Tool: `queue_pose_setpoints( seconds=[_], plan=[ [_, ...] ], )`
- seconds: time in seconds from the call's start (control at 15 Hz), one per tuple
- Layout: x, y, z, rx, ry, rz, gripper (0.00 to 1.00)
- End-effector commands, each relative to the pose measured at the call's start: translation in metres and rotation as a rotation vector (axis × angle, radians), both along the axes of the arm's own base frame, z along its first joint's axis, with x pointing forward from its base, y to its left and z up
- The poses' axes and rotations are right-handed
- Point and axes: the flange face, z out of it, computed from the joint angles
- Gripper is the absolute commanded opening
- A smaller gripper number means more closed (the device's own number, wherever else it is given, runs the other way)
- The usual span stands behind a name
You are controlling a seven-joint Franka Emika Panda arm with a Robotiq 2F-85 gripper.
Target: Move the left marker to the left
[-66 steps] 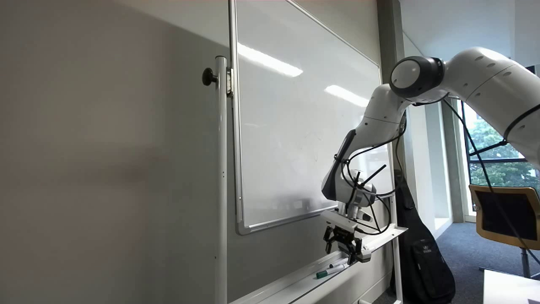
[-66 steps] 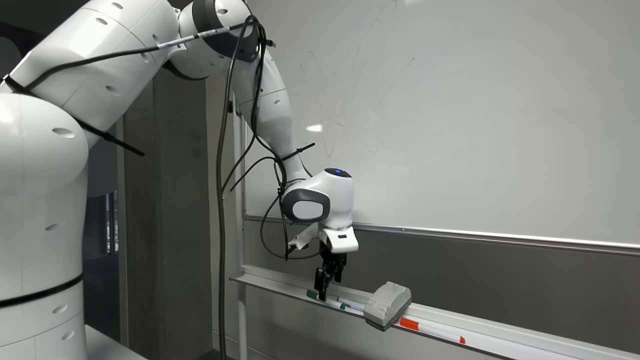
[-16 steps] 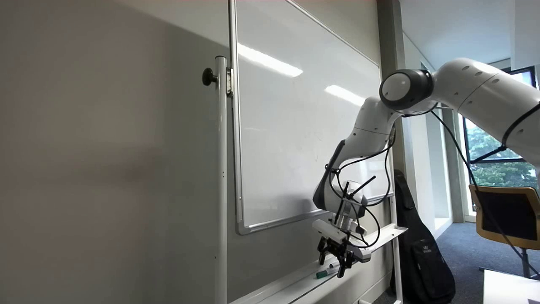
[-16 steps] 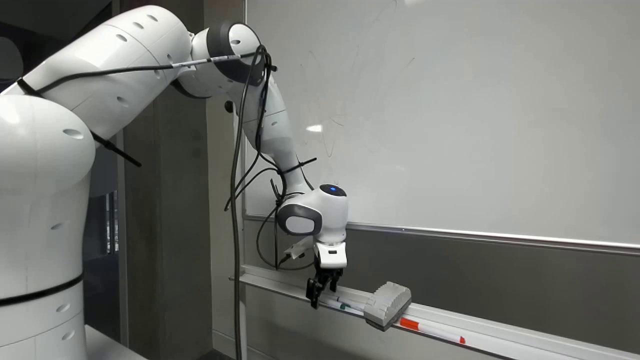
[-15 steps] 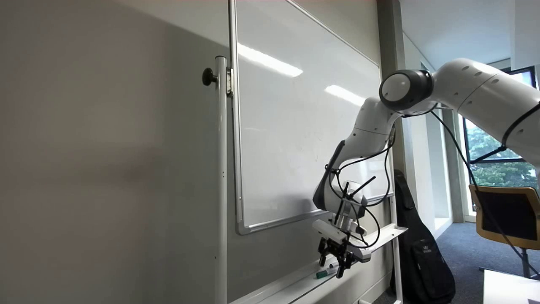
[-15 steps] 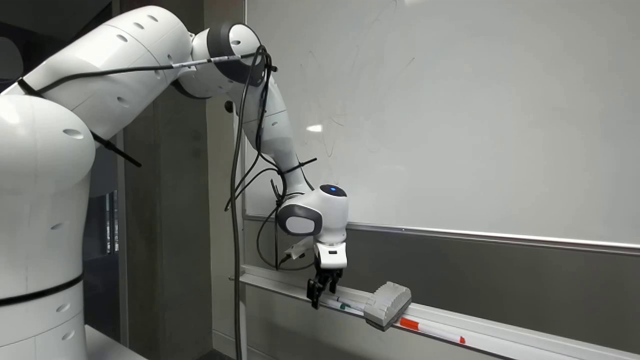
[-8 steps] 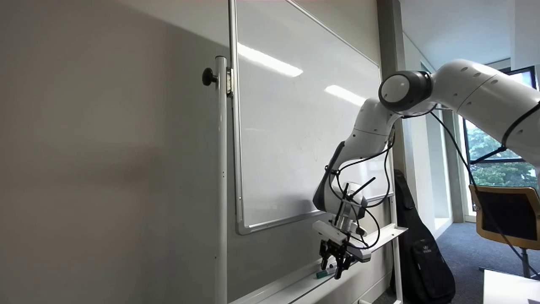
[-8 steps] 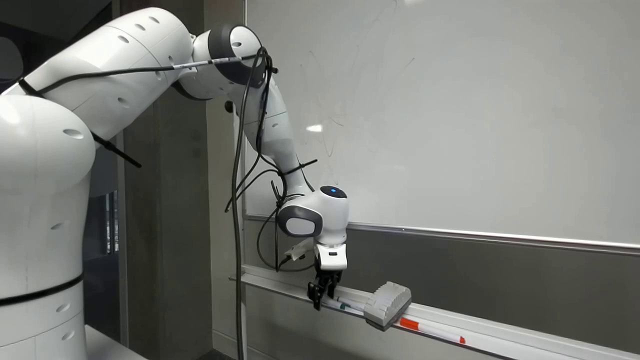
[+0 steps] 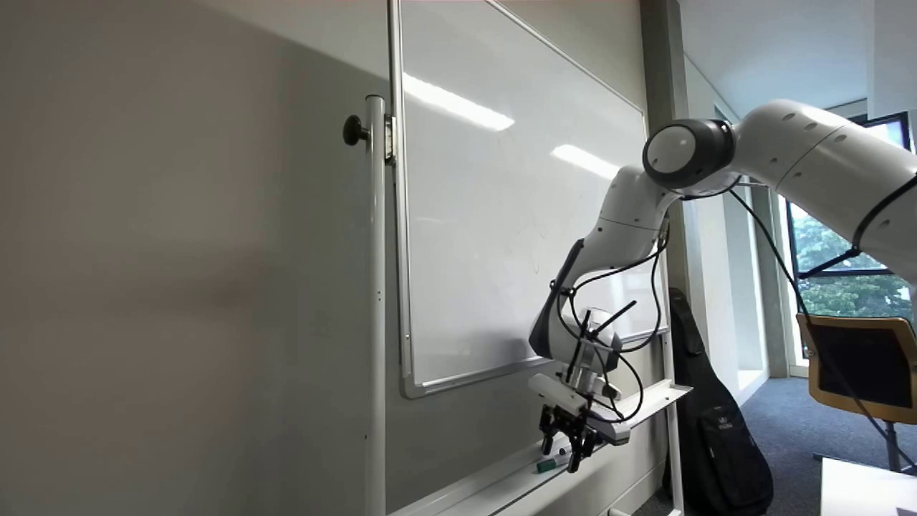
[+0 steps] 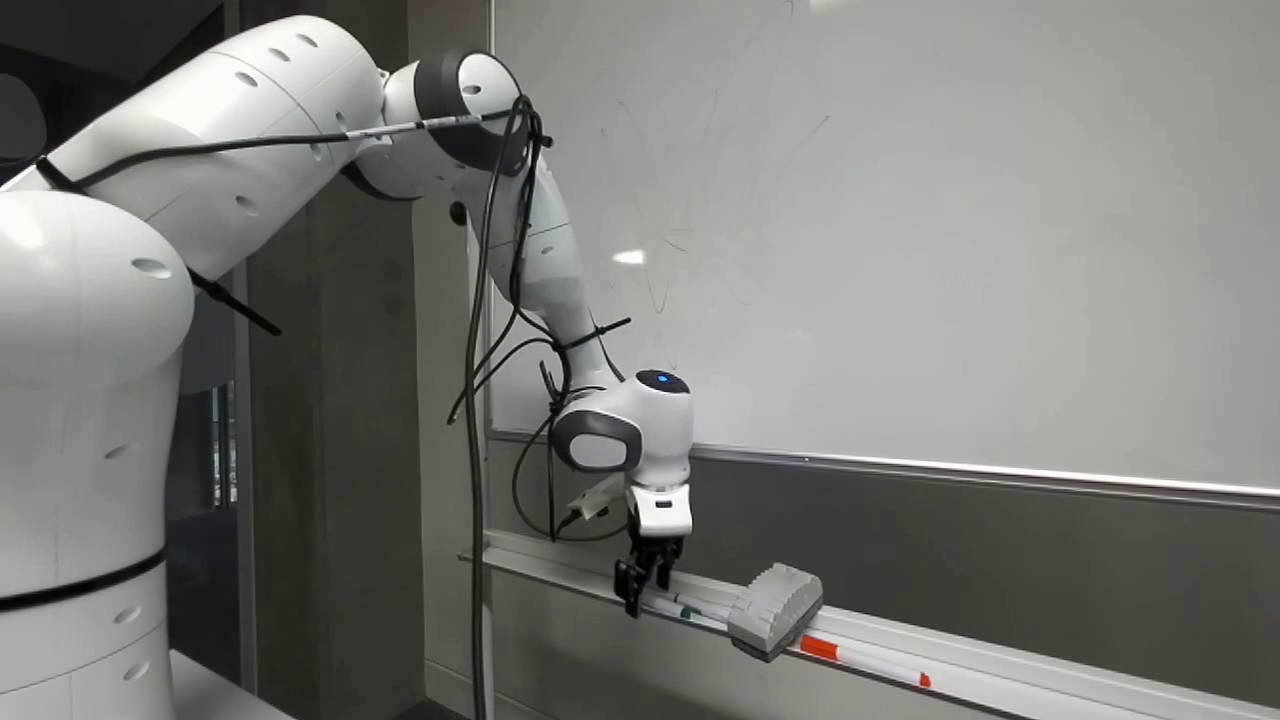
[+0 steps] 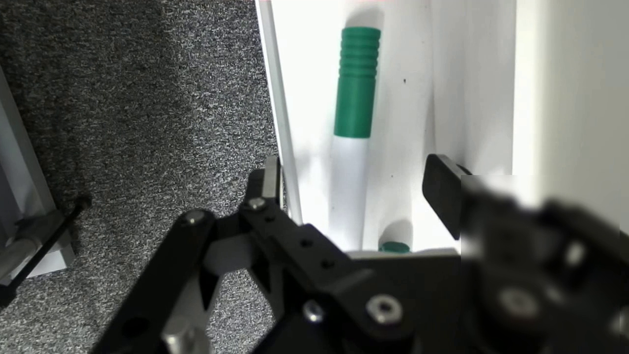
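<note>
Closing from here, you risk snagging your spread, empty fingers (image 11: 441, 194), astride the green-capped marker (image 11: 352, 140), on the tray lip (image 11: 278, 88) beside it, missing the grip.

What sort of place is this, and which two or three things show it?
Probably an office or classroom: a rectangular, silvery-framed whiteboard, a tan-framed, black-backed chair and speckled grey carpet all point that way.
</note>
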Motion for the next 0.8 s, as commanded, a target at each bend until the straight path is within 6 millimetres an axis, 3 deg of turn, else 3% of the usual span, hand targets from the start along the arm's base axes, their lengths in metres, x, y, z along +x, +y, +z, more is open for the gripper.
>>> queue_pose_setpoints(
  seconds=[0.0,0.27,0.33,0.4,0.73],
  plan=[
    [0.000,0.005,0.013,-0.038,-0.012,-0.004,0.81],
    [-0.003,0.007,0.012,-0.073,0.018,0.031,0.80],
    [-0.002,0.009,0.011,-0.085,0.021,0.038,0.82],
    [-0.002,0.010,0.014,-0.095,0.022,0.045,0.96],
    [-0.007,0.017,0.018,-0.122,0.033,0.077,1.00]
  ],
)
